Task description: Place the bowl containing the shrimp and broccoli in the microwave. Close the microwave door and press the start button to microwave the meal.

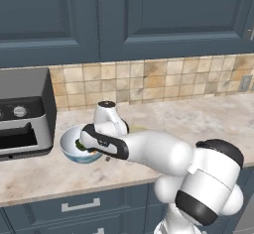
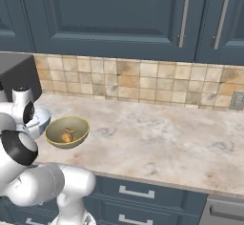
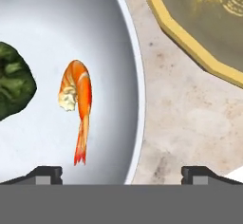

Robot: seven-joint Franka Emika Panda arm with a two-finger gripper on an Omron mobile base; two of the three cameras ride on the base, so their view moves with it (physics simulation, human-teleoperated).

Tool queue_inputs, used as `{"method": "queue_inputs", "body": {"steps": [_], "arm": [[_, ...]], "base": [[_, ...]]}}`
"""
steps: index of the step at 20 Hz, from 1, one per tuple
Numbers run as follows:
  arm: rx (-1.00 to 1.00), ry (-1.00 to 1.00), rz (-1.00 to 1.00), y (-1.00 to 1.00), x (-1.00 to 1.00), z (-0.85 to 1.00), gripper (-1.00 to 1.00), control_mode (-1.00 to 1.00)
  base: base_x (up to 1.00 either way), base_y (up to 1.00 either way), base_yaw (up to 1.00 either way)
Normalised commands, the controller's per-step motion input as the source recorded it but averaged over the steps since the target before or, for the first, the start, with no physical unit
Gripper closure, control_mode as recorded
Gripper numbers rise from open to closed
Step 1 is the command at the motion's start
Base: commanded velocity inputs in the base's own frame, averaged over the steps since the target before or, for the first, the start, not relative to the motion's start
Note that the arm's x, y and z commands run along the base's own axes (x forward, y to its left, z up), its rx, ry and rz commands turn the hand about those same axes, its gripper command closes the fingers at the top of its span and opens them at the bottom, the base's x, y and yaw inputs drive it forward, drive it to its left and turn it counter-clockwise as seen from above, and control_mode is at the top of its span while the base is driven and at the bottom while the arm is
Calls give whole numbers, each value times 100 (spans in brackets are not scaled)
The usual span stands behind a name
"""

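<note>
counter: pale beige marbled stone counter (image 2: 157, 138), runs the full width, tan tile backsplash (image 2: 143, 83) behind it
yellow bowl: round olive-yellow bowl (image 2: 67, 131) near the counter's left end, upright, a small brownish-orange piece inside (image 2: 66, 137)
white bowl: pale bluish-white glossy bowl (image 2: 42, 119), just left of the yellow one, mostly behind the arm
arm: white arm with dark joints (image 2: 21, 138) over the counter's left end
cabinets: dark blue wall cabinets (image 2: 119, 19) above, dark blue drawers (image 2: 138, 193) under the front edge
gripper: open and empty
</note>
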Motion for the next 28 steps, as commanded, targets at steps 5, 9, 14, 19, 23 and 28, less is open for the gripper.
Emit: {"method": "queue_inputs", "body": {"steps": [5, 9, 14, 19, 23, 28], "arm": [[0, 0, -5, 4, 26, -12, -100, -100], [0, 0, -5, 8, 24, -10, -100, -100], [0, -2, -2, 13, 9, -18, 100, -100], [2, -10, 0, -6, -3, 2, 100, -100], [11, -24, 0, -35, -25, 45, 100, -100], [11, -26, 0, -61, -53, 80, 100, -100]], "base": [[0, 0, 0], [0, 0, 0], [0, 0, 0], [0, 0, 0], [0, 0, 0], [0, 0, 0]]}}
